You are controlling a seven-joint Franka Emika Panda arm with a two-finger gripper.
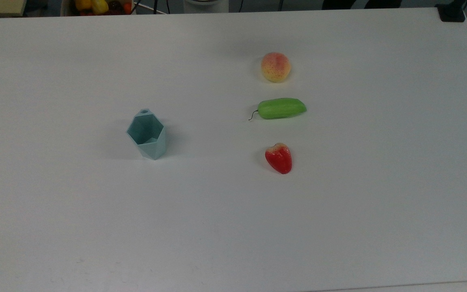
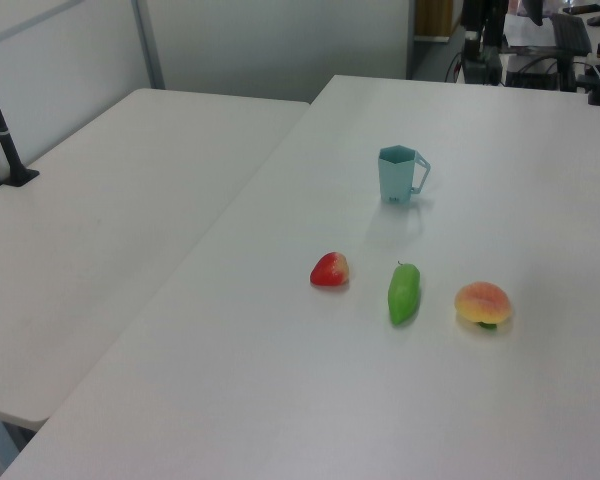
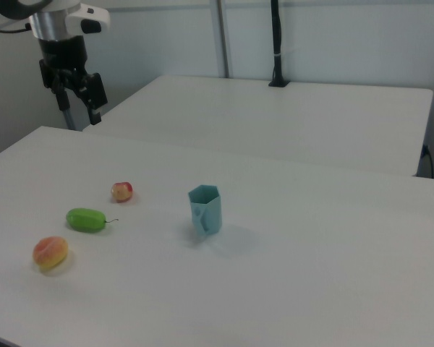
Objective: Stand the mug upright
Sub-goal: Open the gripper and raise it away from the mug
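Top view: the mug is seen standing upright on the worktop, mouth up, well apart from the peach, cucumber and strawberry. Left view: its handle is shown, base flat. Right view: the gripper is held high and far away, jaws apart and empty — a low return sweep could topple the mug.

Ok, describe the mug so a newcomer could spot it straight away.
On the white table, three toy fruits lie in a row: peach, green cucumber, strawberry. The mug stands upright, apart from them, toward the top view's left. It alone is pale blue, with faceted sides, a hexagonal rim and an angular handle.
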